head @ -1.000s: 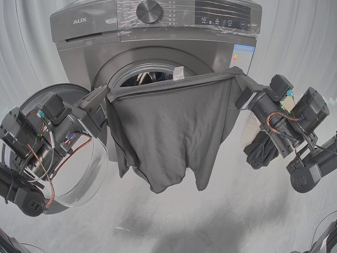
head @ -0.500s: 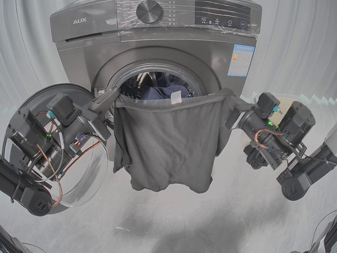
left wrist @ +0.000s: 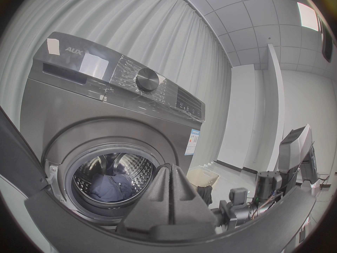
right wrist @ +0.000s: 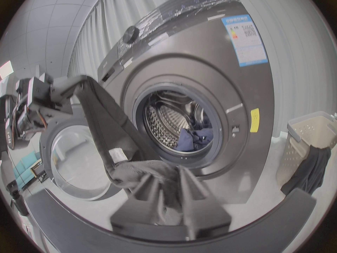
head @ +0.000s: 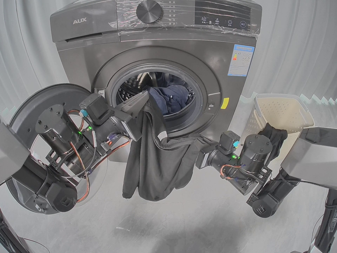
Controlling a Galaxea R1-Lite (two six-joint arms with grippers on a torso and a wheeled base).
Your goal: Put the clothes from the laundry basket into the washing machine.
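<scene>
Head view: your left gripper (head: pixel 143 96) was clamped on one end of the grey garment (head: pixel 154 166), up at the left edge of the washer (head: pixel 87 57) opening. Your right gripper (head: pixel 200 147) was opening at the other end, lower down, below the opening's bottom edge. The garment sagged between the two and hung in front of the washer. Blue clothes (head: pixel 172 97) lay inside the drum. The door (head: pixel 52 95) stood open on the left. The basket (head: pixel 281 111) stood at the washer's right side, with a dark garment (head: pixel 277 136) draped over its front rim.

Left wrist view: the left gripper (left wrist: pixel 171 174) had its fingers pressed together. You could not make out the cloth between them. The blue clothes (left wrist: pixel 110 190) rested at the bottom of the drum, and the basket (left wrist: pixel 203 175) sat beyond the washer.

Right wrist view: the right gripper (right wrist: pixel 167 188) was opening around a bunched fold of the grey garment (right wrist: pixel 105 123). From there the garment ran up to the left gripper (right wrist: pixel 75 85). The dark garment (right wrist: pixel 310 171) hung down the basket's (right wrist: pixel 312 130) outer wall.
</scene>
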